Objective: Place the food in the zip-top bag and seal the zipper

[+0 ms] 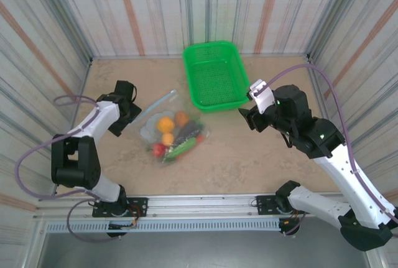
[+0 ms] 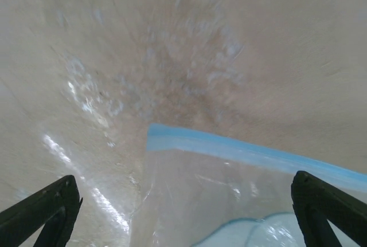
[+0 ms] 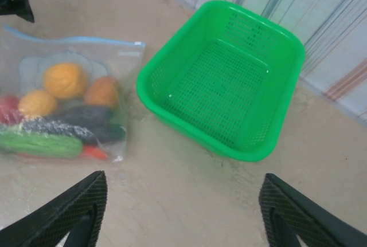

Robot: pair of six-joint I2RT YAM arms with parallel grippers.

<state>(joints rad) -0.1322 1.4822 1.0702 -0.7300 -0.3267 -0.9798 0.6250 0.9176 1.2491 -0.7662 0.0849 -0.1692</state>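
Observation:
The clear zip-top bag [image 1: 171, 130] lies flat on the table's middle left with the food inside. Through the plastic show two yellow round fruits [image 3: 64, 79], an orange one [image 3: 102, 91], a dark eggplant [image 3: 86, 118], a green cucumber [image 3: 40, 144] and a red strawberry [image 1: 159, 150]. The pale blue zipper [image 2: 241, 152] runs along the bag's far left edge and lies flat. My left gripper [image 2: 184, 187] hangs open just over the zipper end of the bag, gripping nothing. My right gripper [image 3: 183, 181] is open over bare table near the basket's front right corner.
An empty green mesh basket [image 1: 214, 75] stands at the back centre, just right of the bag. Striped walls close the table on three sides. Bare tabletop lies in front of the bag and to the right.

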